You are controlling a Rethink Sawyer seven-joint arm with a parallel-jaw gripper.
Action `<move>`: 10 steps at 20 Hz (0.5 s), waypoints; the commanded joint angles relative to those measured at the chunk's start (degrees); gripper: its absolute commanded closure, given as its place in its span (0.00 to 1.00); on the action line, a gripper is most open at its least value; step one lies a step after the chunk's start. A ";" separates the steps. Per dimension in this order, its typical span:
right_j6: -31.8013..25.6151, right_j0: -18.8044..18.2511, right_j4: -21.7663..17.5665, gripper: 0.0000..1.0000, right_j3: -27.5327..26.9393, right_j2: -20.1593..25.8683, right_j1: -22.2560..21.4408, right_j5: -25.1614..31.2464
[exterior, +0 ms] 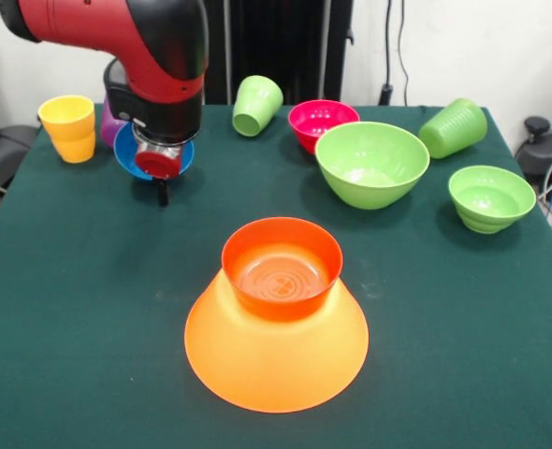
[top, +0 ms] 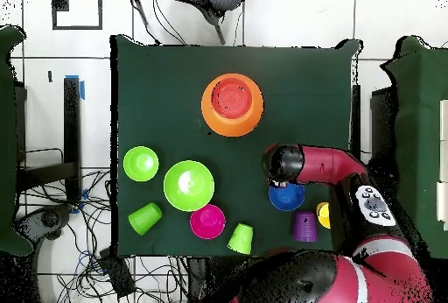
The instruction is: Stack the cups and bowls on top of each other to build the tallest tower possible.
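Front view: gripper (exterior: 162, 192) low beside blue bowl (exterior: 126, 152), finger state unclear; red-orange bowl (exterior: 282, 267) sits atop inverted orange bowl (exterior: 276, 351).

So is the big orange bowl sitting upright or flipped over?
Flipped over. The huge orange bowl rests rim-down on the table, wide edge at the bottom, with the red-orange bowl standing upright on its base.

Dark green tablecloth (exterior: 70, 309) (cables (top: 92, 251) on the tiled floor (top: 289, 19) alongside)
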 commanded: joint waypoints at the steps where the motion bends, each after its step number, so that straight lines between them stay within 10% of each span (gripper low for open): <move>1: 5.28 1.73 -4.81 0.00 -5.71 -0.01 3.13 1.90; 10: 5.00 2.36 -4.27 0.00 -6.10 -1.00 3.04 1.52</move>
